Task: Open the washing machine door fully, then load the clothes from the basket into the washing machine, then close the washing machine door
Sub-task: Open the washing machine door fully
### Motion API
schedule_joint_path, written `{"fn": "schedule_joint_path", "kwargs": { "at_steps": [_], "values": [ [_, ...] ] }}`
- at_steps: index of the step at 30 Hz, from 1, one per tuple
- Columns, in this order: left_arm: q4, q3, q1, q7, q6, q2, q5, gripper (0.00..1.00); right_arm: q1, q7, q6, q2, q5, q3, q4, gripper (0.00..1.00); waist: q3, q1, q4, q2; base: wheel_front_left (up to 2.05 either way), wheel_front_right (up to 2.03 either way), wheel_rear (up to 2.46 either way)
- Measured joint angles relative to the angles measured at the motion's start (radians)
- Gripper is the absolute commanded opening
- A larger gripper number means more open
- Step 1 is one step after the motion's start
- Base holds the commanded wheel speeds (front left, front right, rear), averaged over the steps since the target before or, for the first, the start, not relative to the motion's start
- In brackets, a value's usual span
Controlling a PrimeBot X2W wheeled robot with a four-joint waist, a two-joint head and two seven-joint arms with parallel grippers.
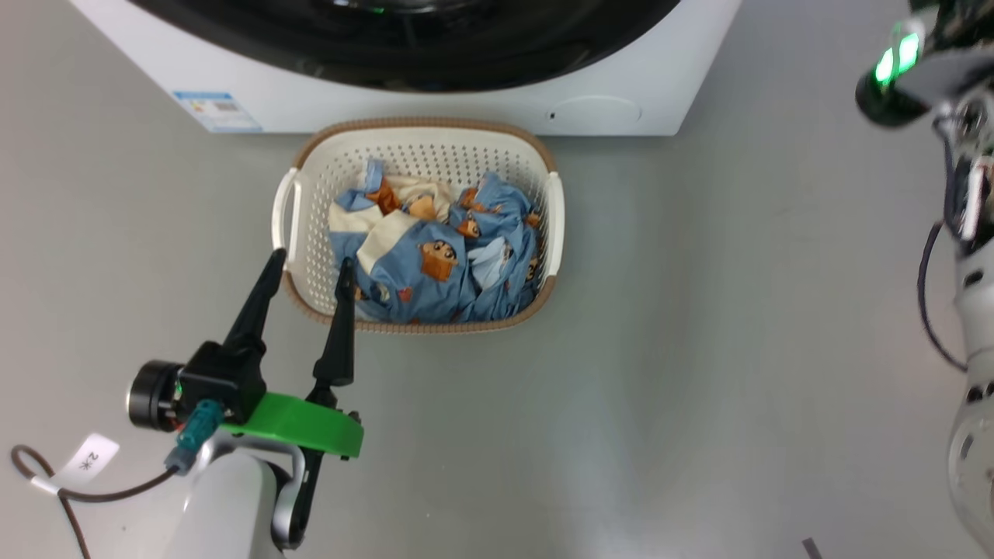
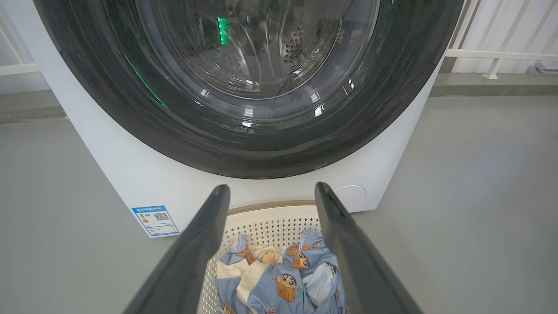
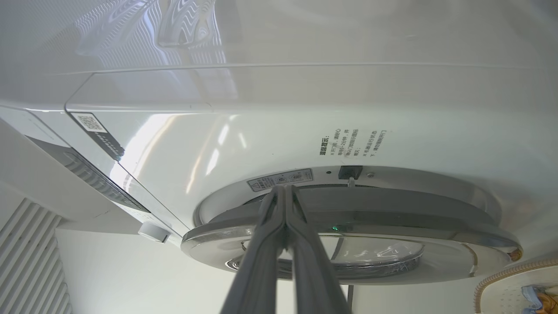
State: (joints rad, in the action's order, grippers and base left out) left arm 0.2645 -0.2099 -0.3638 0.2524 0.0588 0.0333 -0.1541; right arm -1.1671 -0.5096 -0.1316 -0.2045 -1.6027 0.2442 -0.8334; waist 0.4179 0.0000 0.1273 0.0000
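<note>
Bright light, glare on washing machine

Left gripper spread, right gripper pinched closed
Left arm enters lower left of frame, fingers pointing upward.

Left gripper: two long black tapered fingers on a black block. Behind it, green plate, teal plug, dark cable, white tag, pale forearm. Right arm: pale grey, black wire, green lamp.
</note>
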Motion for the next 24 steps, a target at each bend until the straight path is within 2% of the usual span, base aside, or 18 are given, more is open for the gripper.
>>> {"fn": "schedule_joint_path", "kwargs": {
  "at_steps": [17, 24],
  "values": [
    [-0.002, -0.073, -0.064, 0.000, -0.003, -0.003, -0.036, 1.00, -0.338, -0.026, 0.000, -0.046, 0.128, -0.132, -0.244, 0.00, 0.094, 0.0000, 0.084, 0.0000, 0.00, 0.00, 0.00],
    [-0.004, -0.089, -0.078, 0.000, -0.012, -0.003, -0.052, 1.00, -0.415, -0.026, 0.002, -0.052, 0.178, -0.166, -0.329, 0.00, 0.111, 0.0000, 0.107, 0.0000, 0.00, 0.00, 0.00]
  ]
}}
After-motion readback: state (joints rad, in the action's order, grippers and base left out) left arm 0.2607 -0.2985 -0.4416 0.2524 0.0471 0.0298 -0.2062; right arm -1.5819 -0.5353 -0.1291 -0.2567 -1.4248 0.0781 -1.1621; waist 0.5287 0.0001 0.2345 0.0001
